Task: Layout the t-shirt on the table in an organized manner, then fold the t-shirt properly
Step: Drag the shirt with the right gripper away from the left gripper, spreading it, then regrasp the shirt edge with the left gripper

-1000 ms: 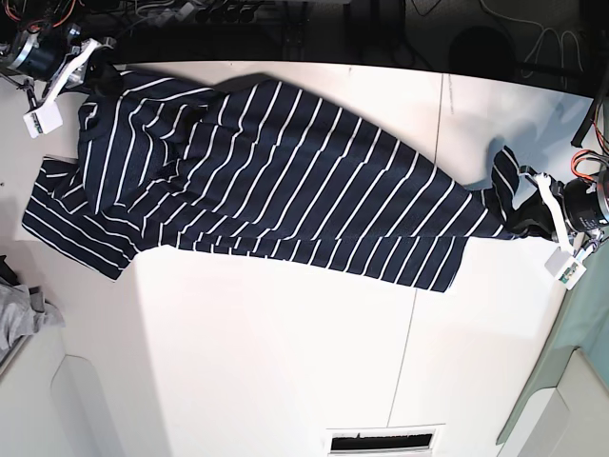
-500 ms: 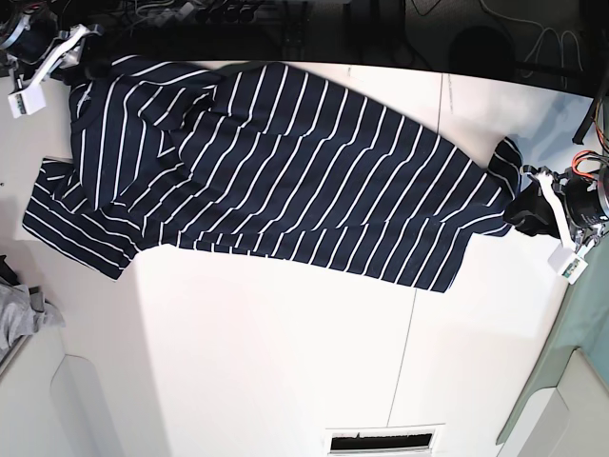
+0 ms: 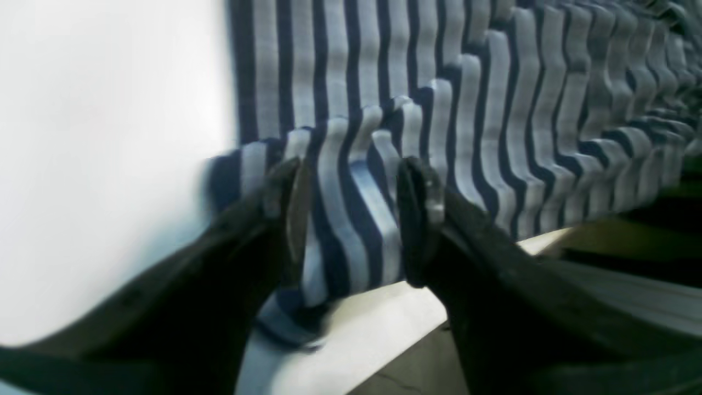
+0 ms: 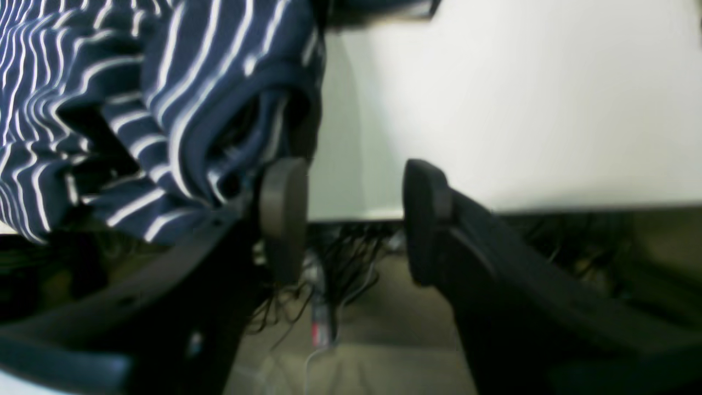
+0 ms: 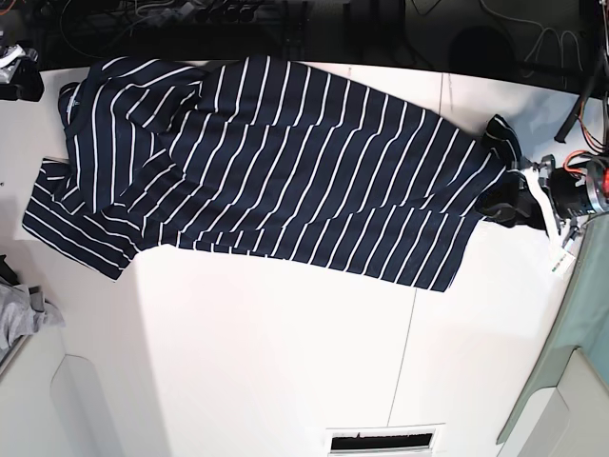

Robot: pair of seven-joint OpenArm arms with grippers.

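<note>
The t-shirt [image 5: 276, 162], dark navy with thin white stripes, lies stretched across the far half of the white table [image 5: 285, 343]. One end reaches the back left corner and the other bunches at the right edge. My left gripper [image 3: 351, 214] is open at that right edge, and a loose fold of the t-shirt [image 3: 351, 219] lies between its fingers. It shows in the base view at the shirt's right end [image 5: 512, 202]. My right gripper [image 4: 351, 214] is open and empty past the table's edge, and the t-shirt [image 4: 181, 99] hangs just left of it.
A small grey cloth [image 5: 24, 319] lies at the left edge. There is a dark vent slot [image 5: 385, 440] at the table's front and a teal surface [image 5: 580, 352] beyond its right edge. Cables [image 4: 329, 274] lie on the floor behind the table.
Both grippers have opened and let go of the shirt. The right arm has drawn back to the upper left corner, and the shirt's left end has settled nearer the back edge.
</note>
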